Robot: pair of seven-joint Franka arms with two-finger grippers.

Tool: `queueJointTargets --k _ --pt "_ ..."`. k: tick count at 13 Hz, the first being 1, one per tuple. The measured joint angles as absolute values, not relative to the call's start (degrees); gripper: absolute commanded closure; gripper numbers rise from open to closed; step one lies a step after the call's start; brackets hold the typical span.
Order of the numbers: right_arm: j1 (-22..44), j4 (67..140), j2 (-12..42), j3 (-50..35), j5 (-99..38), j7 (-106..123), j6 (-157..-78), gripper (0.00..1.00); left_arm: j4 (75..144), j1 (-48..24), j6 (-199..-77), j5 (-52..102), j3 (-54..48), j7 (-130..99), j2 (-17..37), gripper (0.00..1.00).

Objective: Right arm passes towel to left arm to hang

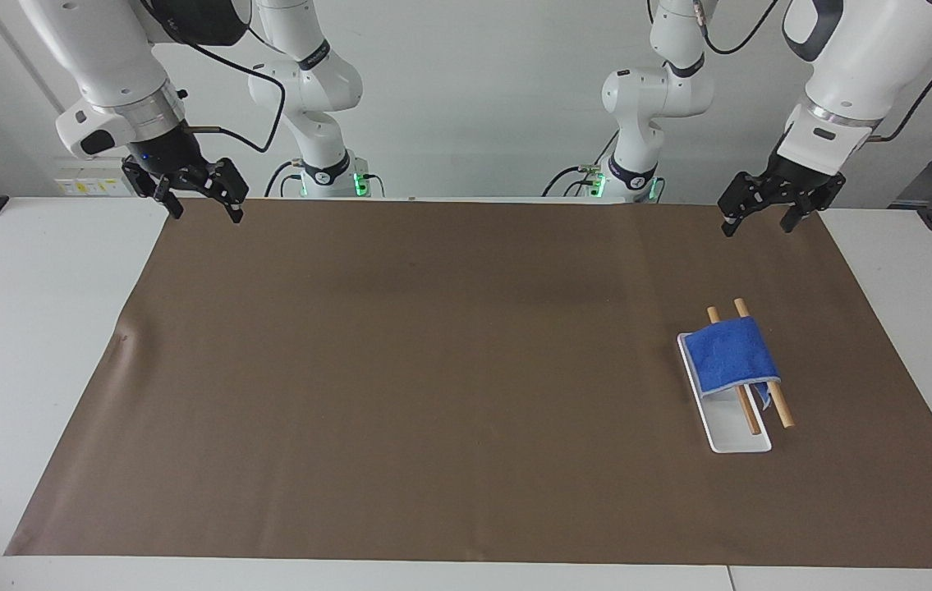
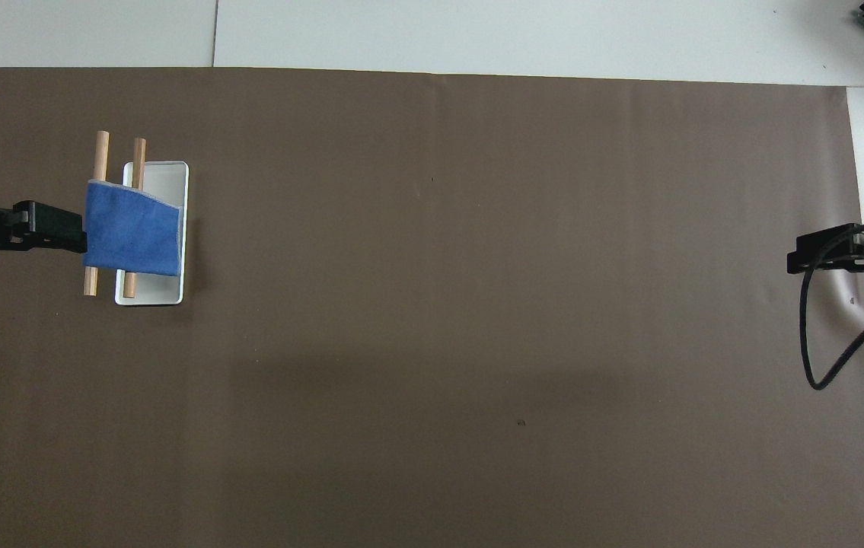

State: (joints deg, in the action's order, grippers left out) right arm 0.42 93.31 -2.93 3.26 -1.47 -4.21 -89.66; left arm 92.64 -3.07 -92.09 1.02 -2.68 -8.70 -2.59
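Two wooden rods lie side by side at the lower right of the facing view, one resting on a shallow white tray, the other beside it, on the brown mat that covers the counter. The towel is draped over both rods and hangs into the tray, held by neither arm. The left pincer hangs at the upper right of that view, over the mat's edge by the robots, its fingers spread and empty, well apart from the towel. In the overhead view its tip sits at the left edge, just beside the towel, but it is raised above it. The right pincer waits at the upper left of the facing view, over the mat's corner, fingers spread and empty.
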Motion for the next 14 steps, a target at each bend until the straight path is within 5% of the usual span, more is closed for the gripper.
queueJointTargets --k 14 --pt "0.41 93.49 -2.96 3.27 -1.45 -4.78 -89.66 0.00 92.30 -0.21 -91.45 -0.67 -2.70 -0.46 -2.61 0.00"
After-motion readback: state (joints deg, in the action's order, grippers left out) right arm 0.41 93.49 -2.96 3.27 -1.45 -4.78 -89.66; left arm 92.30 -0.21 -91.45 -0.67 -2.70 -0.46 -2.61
